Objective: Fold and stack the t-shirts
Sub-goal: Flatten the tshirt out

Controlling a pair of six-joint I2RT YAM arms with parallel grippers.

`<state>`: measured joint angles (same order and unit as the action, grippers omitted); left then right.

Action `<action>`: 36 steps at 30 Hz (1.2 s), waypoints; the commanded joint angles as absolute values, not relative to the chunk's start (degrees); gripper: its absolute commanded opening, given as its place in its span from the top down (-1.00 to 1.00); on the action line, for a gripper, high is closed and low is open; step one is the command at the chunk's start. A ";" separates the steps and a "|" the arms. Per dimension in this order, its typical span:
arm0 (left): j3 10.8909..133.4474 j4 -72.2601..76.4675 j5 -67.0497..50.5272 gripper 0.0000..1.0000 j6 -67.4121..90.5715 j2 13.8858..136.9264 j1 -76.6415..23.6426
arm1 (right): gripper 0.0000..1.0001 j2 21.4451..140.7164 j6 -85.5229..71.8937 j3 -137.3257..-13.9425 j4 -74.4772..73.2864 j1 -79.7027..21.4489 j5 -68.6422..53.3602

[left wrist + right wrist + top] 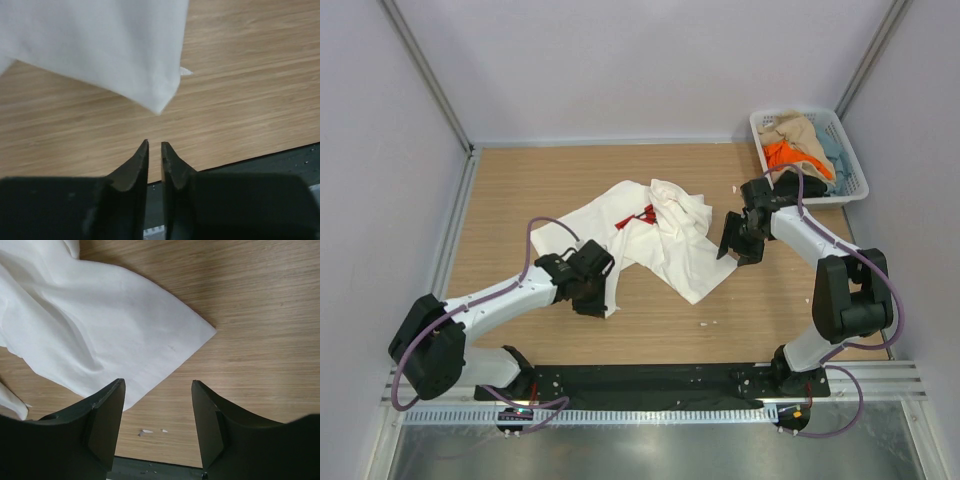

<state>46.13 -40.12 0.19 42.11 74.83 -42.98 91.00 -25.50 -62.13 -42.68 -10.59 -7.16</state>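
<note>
The white shirt (665,235) lies crumpled in the middle of the table (520,180), its red print half buried in folds. More shirts (798,145) sit heaped in the basket (757,130) at the far right corner. The left gripper (154,145) hovers just off the shirt's near-left corner (159,102), its jaws narrow, with only a slit between them and nothing in it. The right gripper (157,382) stands wide and empty at the shirt's right edge, one finger over the hem and the pointed corner (205,332) ahead of it. The likeliest fault is a missed pinch: the left jaws are too close together to take cloth unless they part, and would merely push the corner along the wood. The right could close on bare table beside the hem, or catch two layers and drag the bunch instead of spreading it. An uneven pull would twist the shirt, and any fold made over such wrinkles would probably come out lopsided.
</note>
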 commanded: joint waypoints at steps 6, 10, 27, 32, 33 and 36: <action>42.90 -40.69 1.56 -0.27 52.82 66.19 -44.56 | -0.26 89.65 -23.73 -61.00 -40.17 -10.99 -7.56; 39.03 -36.92 0.97 -0.08 58.70 63.11 -44.47 | -0.29 89.47 -23.12 -60.91 -40.17 -10.90 -7.65; 38.23 -28.83 1.23 0.10 68.46 75.32 -42.19 | -0.30 85.78 -21.09 -57.04 -40.61 -10.90 -7.82; 40.25 -30.85 3.34 0.15 68.21 77.78 -42.19 | -0.30 85.96 -20.92 -56.60 -39.99 -10.81 -8.09; 40.78 -31.28 4.04 0.16 67.94 78.22 -42.19 | -0.30 86.04 -20.83 -56.51 -39.82 -10.90 -8.35; 43.06 -32.17 4.31 0.17 65.92 80.50 -42.19 | -0.30 86.22 -21.01 -56.25 -39.29 -10.90 -8.44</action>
<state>39.57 -31.79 1.85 66.96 78.96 -42.59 87.83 -21.74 -56.34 -40.93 -10.83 -7.86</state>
